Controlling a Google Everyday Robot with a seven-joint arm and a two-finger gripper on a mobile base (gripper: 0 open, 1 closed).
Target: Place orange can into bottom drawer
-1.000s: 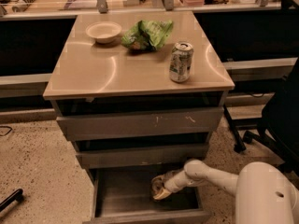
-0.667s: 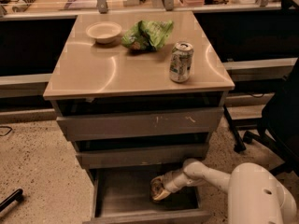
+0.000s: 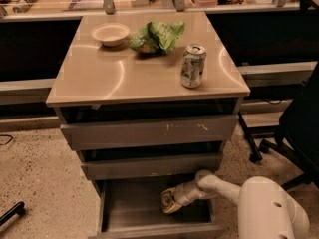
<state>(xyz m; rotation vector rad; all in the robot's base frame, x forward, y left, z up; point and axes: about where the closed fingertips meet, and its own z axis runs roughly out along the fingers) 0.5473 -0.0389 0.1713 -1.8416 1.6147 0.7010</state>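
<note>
The drawer cabinet's tan surface (image 3: 99,78) spreads well above the end effector (image 3: 175,199), with the top drawer (image 3: 149,132) and the middle drawer (image 3: 149,166) stacked between the two, both slightly ajar. A dark office chair (image 3: 299,128) stands up and to the right of the end effector, beside the cabinet. The robot's white body (image 3: 269,210) sits low on the right, and its arm (image 3: 222,185) runs leftward from it into the bottom drawer (image 3: 129,210), which is pulled out and surrounds the end effector on the left, back and front. The end effector is inside this drawer, toward its right half, closed around the orange can (image 3: 167,204). The can is tilted at the tip, over the drawer's grey floor; whether it touches that floor cannot be told. High above, on the surface, a green crumpled bag (image 3: 157,36) lies nearly straight up from the end effector, a pale bowl (image 3: 110,34) is up and to the left, just beside the bag, and a white-and-green can (image 3: 193,66) stands upright, up and slightly right.
</note>
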